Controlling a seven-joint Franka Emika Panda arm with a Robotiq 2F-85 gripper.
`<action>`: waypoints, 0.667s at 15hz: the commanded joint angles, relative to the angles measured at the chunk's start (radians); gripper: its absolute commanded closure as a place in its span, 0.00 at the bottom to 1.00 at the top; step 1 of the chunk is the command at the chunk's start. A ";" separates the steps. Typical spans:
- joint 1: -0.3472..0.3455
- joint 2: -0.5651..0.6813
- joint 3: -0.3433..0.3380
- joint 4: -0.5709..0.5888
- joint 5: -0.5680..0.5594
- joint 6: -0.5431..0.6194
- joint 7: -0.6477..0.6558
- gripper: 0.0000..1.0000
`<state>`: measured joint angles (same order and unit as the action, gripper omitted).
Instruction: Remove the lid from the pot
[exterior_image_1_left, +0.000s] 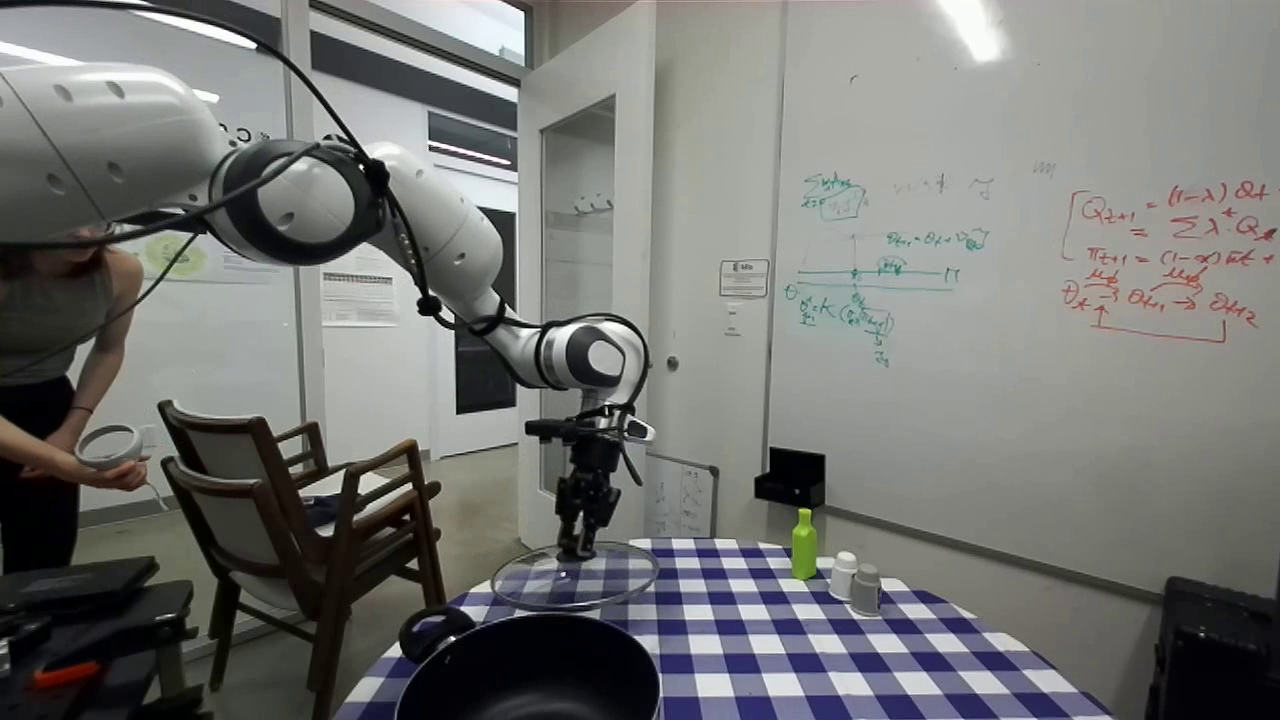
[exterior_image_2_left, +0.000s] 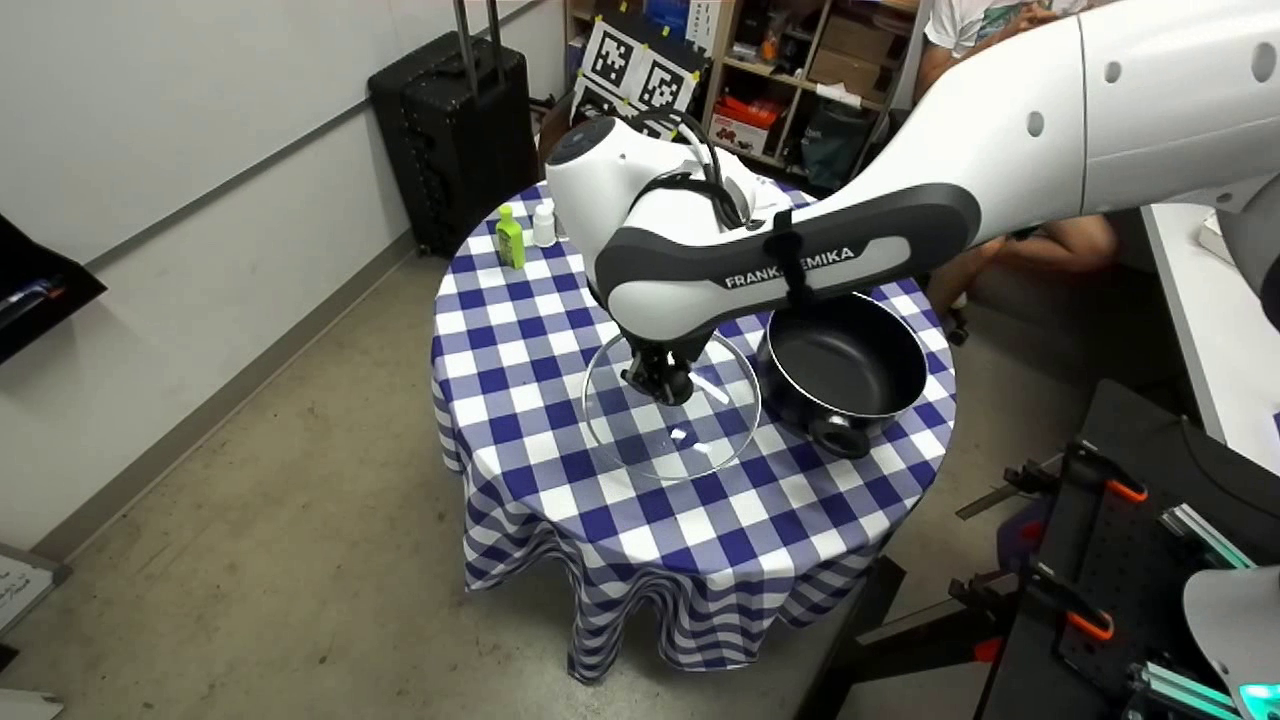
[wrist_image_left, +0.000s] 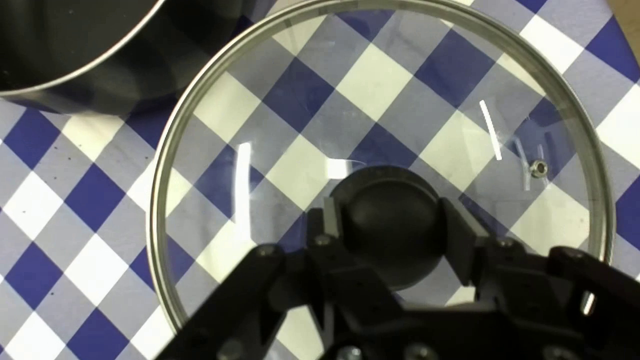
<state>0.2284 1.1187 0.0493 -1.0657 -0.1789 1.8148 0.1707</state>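
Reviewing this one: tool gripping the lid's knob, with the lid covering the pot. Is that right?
The lid isn't covering the pot: both exterior views show it off to one side, the pot open. The tool is gripping the knob.

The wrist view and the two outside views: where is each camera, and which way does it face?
Wrist view: mounted by the gripper, facing down at the lid; only gripper parts show.
An exterior view: low, looking over the pot, whiteboard at picture right; arm and gripper reach from picture left.
An exterior view: high, looking down on the tablecloth; arm and gripper reach from picture right.
Both exterior views share pot, lid and green bottle.
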 joint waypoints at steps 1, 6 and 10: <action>-0.035 0.071 0.010 0.129 0.062 -0.082 -0.077 0.75; -0.058 0.112 0.013 0.153 0.100 -0.079 -0.118 0.75; -0.060 0.129 0.011 0.165 0.104 -0.075 -0.132 0.75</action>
<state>0.1747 1.2268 0.0528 -0.9624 -0.1014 1.7856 0.0737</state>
